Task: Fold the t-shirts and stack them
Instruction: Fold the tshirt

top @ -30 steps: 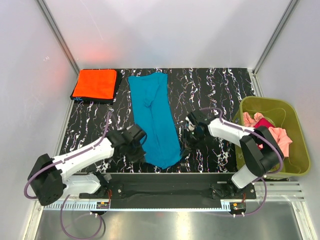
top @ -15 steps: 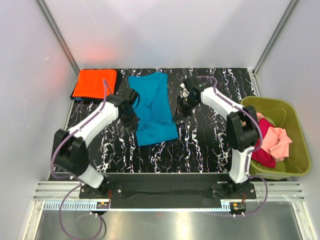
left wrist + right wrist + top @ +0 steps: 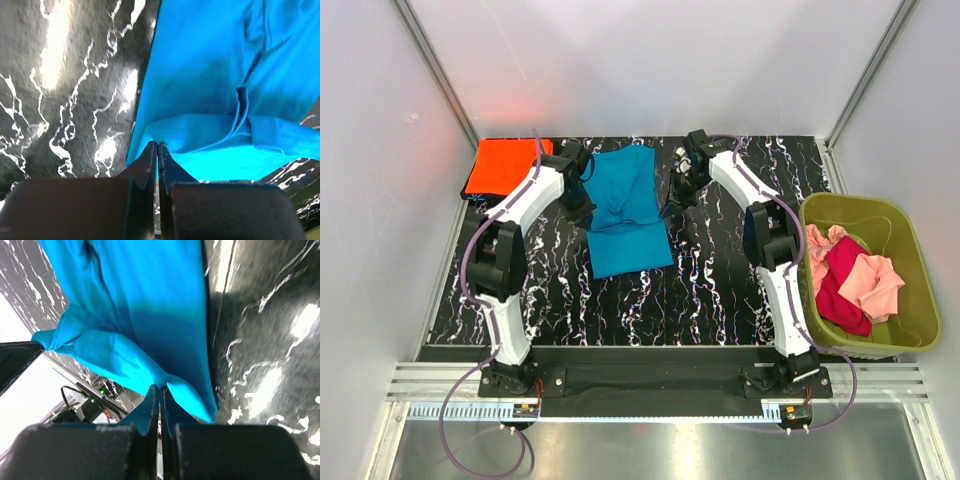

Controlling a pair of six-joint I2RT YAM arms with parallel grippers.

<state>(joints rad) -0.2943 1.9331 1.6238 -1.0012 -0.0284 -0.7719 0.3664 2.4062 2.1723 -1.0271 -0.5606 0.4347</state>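
The teal-blue t-shirt (image 3: 625, 215) lies mid-table, its near part doubled over the far part. At its left edge my left gripper (image 3: 581, 205) is shut on a corner of the hem, with the cloth (image 3: 200, 75) pinched at the fingertips (image 3: 157, 145). On the right edge my right gripper (image 3: 673, 203) grips the other corner, and the wrist view shows teal fabric (image 3: 150, 300) gathered into its closed tips (image 3: 160, 388). A folded bright orange t-shirt (image 3: 503, 166) rests at the far left corner. Pink (image 3: 873, 283) and magenta-red (image 3: 840, 262) t-shirts sit crumpled in the bin.
An olive-green plastic bin (image 3: 852, 203) stands at the right edge of the black marbled table (image 3: 720, 290). White enclosure walls close in on the left, right and back. Both arms reach far forward, their elbows over the table's sides.
Both grippers have carried the teal shirt's near hem from the near edge toward the far edge. The long flat shirt is now folded to about two-thirds of its length.
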